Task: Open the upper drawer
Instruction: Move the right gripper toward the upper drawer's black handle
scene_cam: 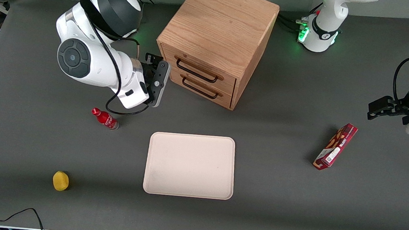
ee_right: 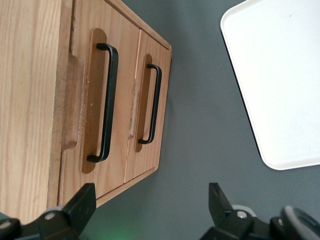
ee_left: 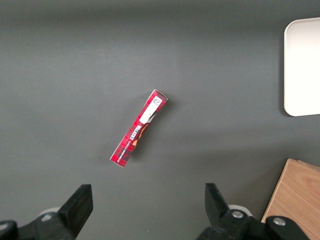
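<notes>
The oak cabinet (scene_cam: pixel 220 23) stands at the back of the table, its front turned toward the working arm. The upper drawer (scene_cam: pixel 227 83) is pushed in flush, and its black wire handle (scene_cam: pixel 195 72) lies in an oval recess. Just below, the lower drawer (scene_cam: pixel 224 99) is also pushed in. My right gripper (scene_cam: pixel 157 83) hovers beside the cabinet's front corner, toward the working arm's end, fingers open and holding nothing. The right wrist view shows the upper drawer (ee_right: pixel 127 65) and its handle (ee_right: pixel 107 102) ahead of the gripper (ee_right: pixel 150 202), well apart from the fingertips (ee_right: pixel 85 200).
A white tray (scene_cam: pixel 189 165) lies nearer the front camera than the cabinet. A small red bottle (scene_cam: pixel 105 119) stands just below the gripper. A yellow object (scene_cam: pixel 60 181) sits near the front edge. A red snack box (scene_cam: pixel 335 146) lies toward the parked arm's end.
</notes>
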